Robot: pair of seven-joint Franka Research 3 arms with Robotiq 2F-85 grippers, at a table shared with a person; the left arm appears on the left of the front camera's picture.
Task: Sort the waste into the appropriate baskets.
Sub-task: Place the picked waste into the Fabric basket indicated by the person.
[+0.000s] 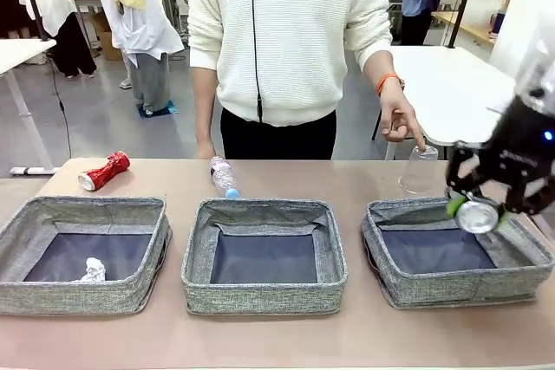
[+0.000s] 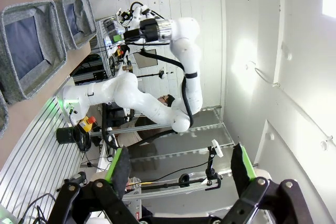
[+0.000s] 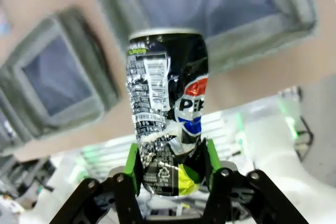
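The right hand [image 1: 477, 212], clamped on one end of the dark printed can [image 3: 168, 93], hangs over the rim of the basket [image 1: 451, 288] beneath it, so releasing here could bounce the can out.

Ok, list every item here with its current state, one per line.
left basket, holds the paper ball.
middle basket, empty.
right basket, empty.
paper ball, crumpled, in left basket.
red can, crushed, lying on table.
bottle, capped, lying on its side.
cup, standing on table, person's fingertip on it.
dark can, dented, held above right basket's rim.
left gripper, open, holding nothing.
right gripper, shut on dark can.
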